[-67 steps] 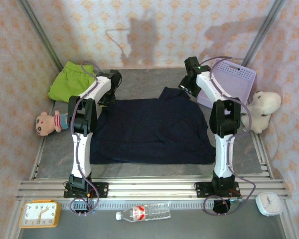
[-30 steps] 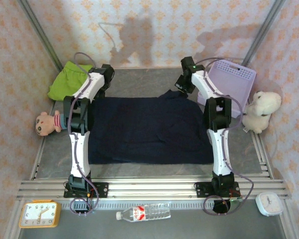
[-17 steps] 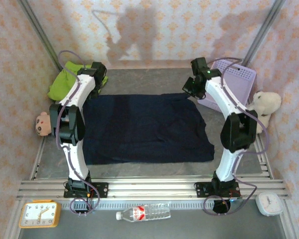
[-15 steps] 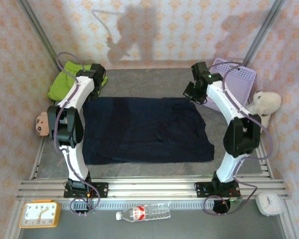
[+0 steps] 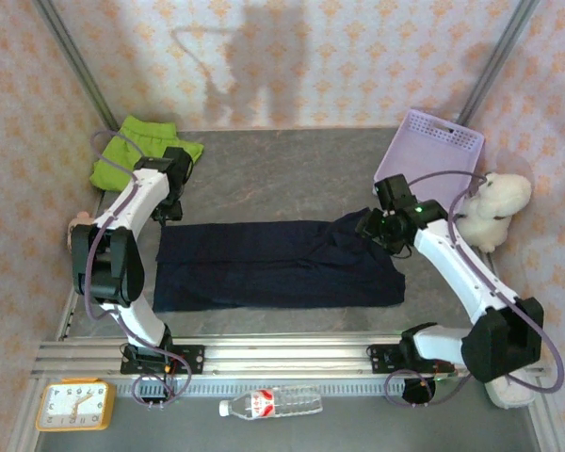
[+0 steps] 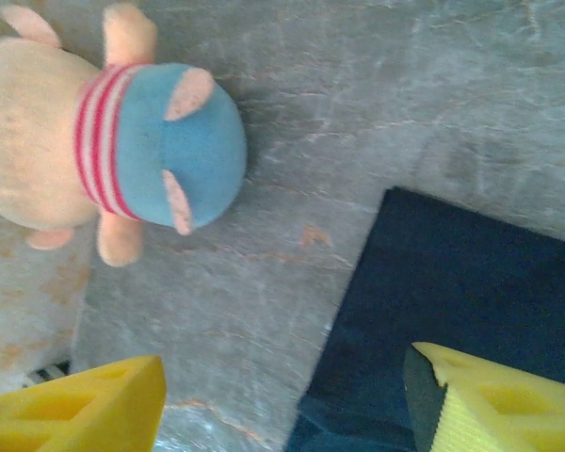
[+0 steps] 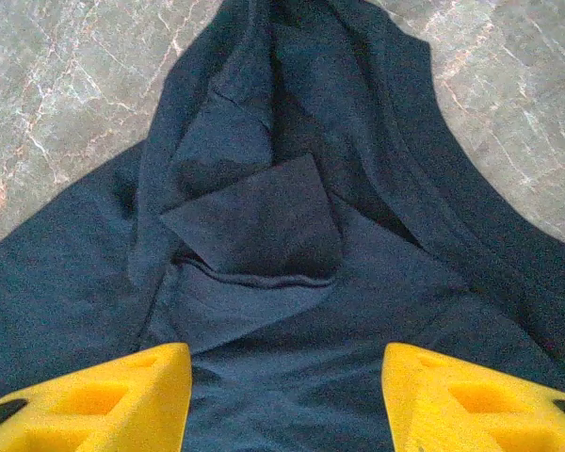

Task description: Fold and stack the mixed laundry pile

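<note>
Grey tabletop (image 5: 282, 174) carries the navy garment (image 5: 264, 273) seemingly folded once, the lime-green garment (image 5: 137, 151) not yet folded; left gripper (image 6: 278, 381) and right gripper (image 7: 284, 381) jaws apart, empty.

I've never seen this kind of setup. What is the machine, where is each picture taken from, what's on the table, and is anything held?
Two robot arms are bolted at the near edge of a table. One picture looks down from above; the other two come from cameras on the wrists. A navy garment lies flat in the middle, a green garment at the far left, a lavender basket and plush toy at the right. The left gripper and right gripper hover open at the navy garment's ends, holding nothing.
</note>
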Action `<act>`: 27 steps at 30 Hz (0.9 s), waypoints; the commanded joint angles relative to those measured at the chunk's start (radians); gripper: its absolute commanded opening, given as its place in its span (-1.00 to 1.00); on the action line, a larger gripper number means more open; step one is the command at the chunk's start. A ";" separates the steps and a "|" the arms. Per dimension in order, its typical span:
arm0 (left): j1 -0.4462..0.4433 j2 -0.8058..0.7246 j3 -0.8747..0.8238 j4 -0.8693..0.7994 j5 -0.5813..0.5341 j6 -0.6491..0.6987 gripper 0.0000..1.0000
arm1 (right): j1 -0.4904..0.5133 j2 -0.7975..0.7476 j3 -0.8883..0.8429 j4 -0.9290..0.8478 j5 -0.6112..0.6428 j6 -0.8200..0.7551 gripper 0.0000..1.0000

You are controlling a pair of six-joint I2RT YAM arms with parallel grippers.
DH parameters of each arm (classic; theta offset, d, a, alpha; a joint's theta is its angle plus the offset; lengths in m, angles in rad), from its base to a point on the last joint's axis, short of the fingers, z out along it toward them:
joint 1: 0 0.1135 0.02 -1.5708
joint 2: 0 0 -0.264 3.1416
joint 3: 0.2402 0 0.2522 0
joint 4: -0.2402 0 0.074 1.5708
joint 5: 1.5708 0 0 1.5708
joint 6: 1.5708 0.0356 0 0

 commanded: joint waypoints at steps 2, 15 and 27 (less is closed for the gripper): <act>-0.037 -0.007 0.055 0.033 0.154 -0.062 0.34 | 0.013 0.155 0.099 0.099 -0.038 -0.032 0.04; -0.130 0.158 -0.034 0.236 0.351 -0.216 0.32 | 0.108 0.484 0.188 0.178 0.031 -0.057 -0.01; -0.118 0.274 -0.085 0.264 0.315 -0.231 0.31 | 0.074 0.458 0.164 0.131 0.087 -0.037 -1.00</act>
